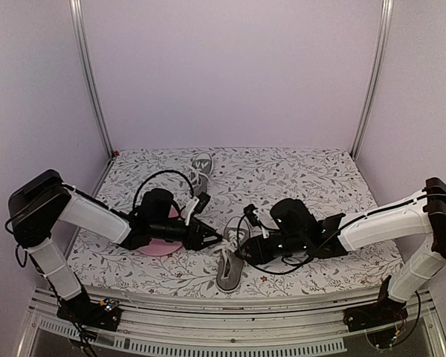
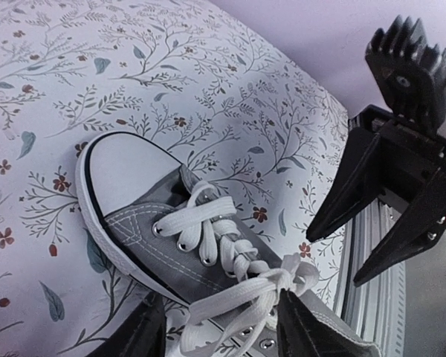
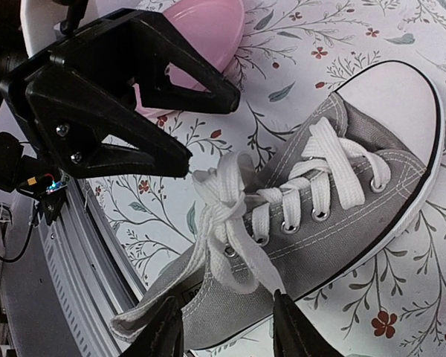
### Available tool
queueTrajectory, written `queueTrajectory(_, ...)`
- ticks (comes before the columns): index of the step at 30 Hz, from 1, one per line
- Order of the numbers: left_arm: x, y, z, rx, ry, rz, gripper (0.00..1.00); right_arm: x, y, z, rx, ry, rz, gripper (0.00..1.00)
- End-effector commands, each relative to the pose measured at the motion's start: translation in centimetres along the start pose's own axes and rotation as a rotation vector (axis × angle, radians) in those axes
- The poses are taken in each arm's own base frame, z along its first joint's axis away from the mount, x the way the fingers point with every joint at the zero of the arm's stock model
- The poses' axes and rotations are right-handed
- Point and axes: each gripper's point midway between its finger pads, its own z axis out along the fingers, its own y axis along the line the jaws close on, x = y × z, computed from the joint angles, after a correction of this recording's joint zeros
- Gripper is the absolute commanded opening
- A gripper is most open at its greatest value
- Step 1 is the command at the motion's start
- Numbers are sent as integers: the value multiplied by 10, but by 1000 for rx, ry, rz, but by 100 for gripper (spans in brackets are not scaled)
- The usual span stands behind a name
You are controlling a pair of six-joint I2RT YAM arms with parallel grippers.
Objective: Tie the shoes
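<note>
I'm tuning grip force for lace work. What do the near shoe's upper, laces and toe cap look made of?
Upper: grey canvas, matte, with stitched seams. Laces: flat white woven fabric, probably cotton. Toe cap: smooth white, likely rubber.

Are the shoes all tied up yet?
About halfway, it seems. The near shoe has its laces pulled into a knot with a loop, so it looks tied, maybe loosely. The left gripper and right gripper hang open beside it, holding nothing. The far shoe at the back is what's left to do. Its laces are too small to judge.
</note>
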Motion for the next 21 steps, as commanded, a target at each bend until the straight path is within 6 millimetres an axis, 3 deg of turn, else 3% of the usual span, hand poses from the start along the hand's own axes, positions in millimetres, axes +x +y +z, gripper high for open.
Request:
queueTrajectory(1, 1, -4, 11, 47, 27, 47, 45, -2, 5, 9, -26, -3, 20, 40)
queueTrajectory(10, 8, -5, 17, 78, 55, 44, 34, -7, 5, 21, -27, 1, 12, 36)
queueTrajectory(16, 7, -6, 20, 95, 57, 46, 34, -10, 4, 24, -18, -5, 12, 34)
queueTrajectory(21, 9, -10, 24, 122, 65, 46, 23, -13, 1, 24, 2, -19, 10, 27)
